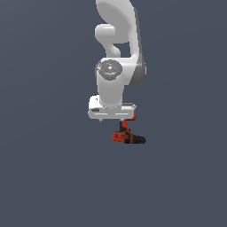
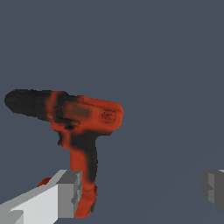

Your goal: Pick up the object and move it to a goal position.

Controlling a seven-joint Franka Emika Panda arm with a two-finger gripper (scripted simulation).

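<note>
White arm (image 1: pixel 116 66) upright over drill (image 1: pixel 128 136)

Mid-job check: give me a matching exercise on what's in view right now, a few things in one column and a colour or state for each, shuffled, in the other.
Things:
1. drill chuck
2. drill handle
3. arm
4. tool

Colours or states:
A. white, rising above the drill
B. open, fingers wide apart
C. black
D. red-orange

Pairs: 1-C, 2-D, 3-A, 4-B
</note>
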